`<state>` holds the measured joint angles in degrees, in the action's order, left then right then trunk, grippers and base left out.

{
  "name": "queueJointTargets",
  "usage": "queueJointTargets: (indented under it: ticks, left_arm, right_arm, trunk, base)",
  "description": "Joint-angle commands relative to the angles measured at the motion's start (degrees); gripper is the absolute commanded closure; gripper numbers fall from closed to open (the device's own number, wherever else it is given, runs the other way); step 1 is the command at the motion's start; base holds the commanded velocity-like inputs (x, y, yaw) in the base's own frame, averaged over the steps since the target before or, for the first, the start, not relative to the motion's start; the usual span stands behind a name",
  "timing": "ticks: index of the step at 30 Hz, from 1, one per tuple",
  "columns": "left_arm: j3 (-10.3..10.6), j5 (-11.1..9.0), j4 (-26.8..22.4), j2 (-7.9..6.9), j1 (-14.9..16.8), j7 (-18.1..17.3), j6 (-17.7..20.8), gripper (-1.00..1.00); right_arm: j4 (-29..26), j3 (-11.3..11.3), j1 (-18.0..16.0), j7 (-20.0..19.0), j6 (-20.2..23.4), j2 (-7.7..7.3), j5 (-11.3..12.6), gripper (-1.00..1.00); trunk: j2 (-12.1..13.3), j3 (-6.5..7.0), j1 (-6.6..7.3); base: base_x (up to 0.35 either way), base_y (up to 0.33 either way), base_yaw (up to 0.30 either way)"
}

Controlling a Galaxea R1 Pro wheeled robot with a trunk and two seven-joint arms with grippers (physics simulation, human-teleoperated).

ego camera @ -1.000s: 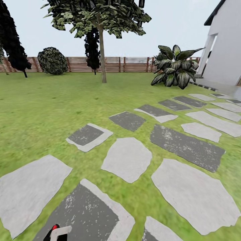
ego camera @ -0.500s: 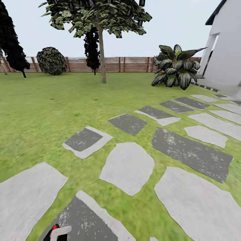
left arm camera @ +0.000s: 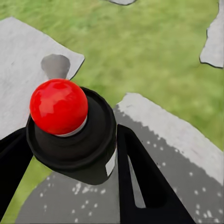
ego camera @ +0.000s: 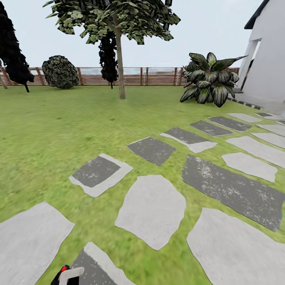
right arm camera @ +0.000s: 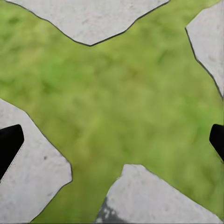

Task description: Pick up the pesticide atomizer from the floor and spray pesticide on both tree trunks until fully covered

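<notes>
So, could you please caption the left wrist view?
Left gripper holding the red-topped dark pesticide atomizer above grey stepping stones and green lawn.

Lawn [ego camera: 59,130]: spreads from the near ground back to the fence [ego camera: 158,77].
Stepping stones [ego camera: 152,209]: lie on the lawn, running from near left to far right toward the house [ego camera: 269,59].
Tree [ego camera: 120,67]: stands on the lawn before the fence, left of the broad-leaved plant [ego camera: 209,79].
Round bush [ego camera: 60,72]: left of the tree, by the fence.
Bottle [left arm camera: 65,126]: between the left gripper [left arm camera: 70,154] fingers, above a stepping stone.
</notes>
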<state>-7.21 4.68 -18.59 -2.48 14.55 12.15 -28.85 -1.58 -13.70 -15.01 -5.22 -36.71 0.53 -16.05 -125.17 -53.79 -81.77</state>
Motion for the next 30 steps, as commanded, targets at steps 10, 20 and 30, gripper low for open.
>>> queueJointTargets:
  ticks: [10, 20, 30]
  left_arm:
    - [-0.2, 0.5, 0.0, 0.02, 0.0, 0.3, -0.2, 1.0]
    - [-0.2, 0.5, 0.0, -0.03, 0.0, 0.3, -0.2, 1.0]
    - [-0.1, 0.5, 0.0, 0.01, 0.0, 0.3, -0.2, 1.0]
  right_arm:
    - [0.0, -0.5, 0.0, -0.4, -0.1, 0.0, -0.1, -1.0]
    - [0.0, -0.5, 0.0, -0.4, -0.1, 0.0, -0.1, -1.0]
    - [0.0, -0.5, 0.0, -0.4, -0.1, 0.0, -0.1, -1.0]
  trunk:
    - [0.0, -0.05, -0.02]
    - [0.0, -0.05, -0.02]
    - [0.0, -0.05, -0.02]
  base:
    - [0.337, 0.0, 0.0]
    - [0.337, 0.0, 0.0]
    - [0.337, 0.0, 0.0]
